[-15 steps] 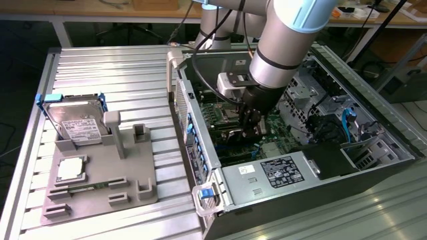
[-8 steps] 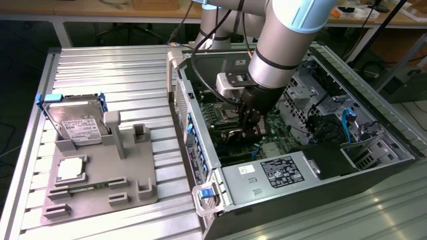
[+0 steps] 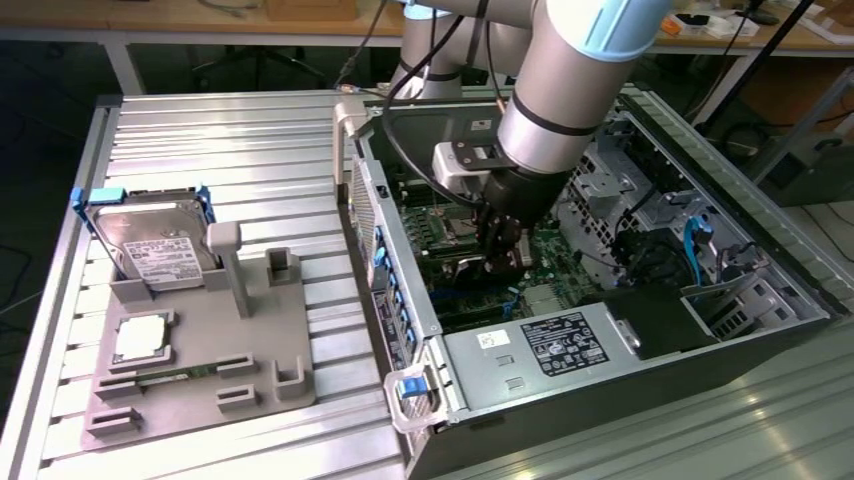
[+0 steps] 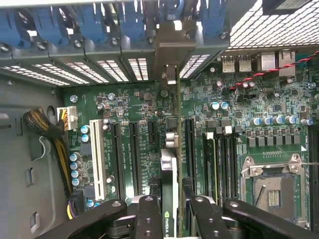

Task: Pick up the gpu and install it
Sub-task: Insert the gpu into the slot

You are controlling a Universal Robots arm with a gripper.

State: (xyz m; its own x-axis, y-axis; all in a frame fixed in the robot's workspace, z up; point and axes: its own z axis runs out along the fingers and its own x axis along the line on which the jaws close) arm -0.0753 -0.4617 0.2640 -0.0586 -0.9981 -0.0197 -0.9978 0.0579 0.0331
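My tool [image 4: 172,211] is half closed, pinching the gpu [image 4: 169,169] by its top edge, edge-on over the motherboard [image 4: 134,107] slots inside the case [image 3: 747,290]. It's likely light, stiff and fragile, so I'd grip the bare board edges, never the components.

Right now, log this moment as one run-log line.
gripper: shut on thin dark gpu card | place: inside open computer case, edge-on above green motherboard slots | silver hard drive: in grey holder
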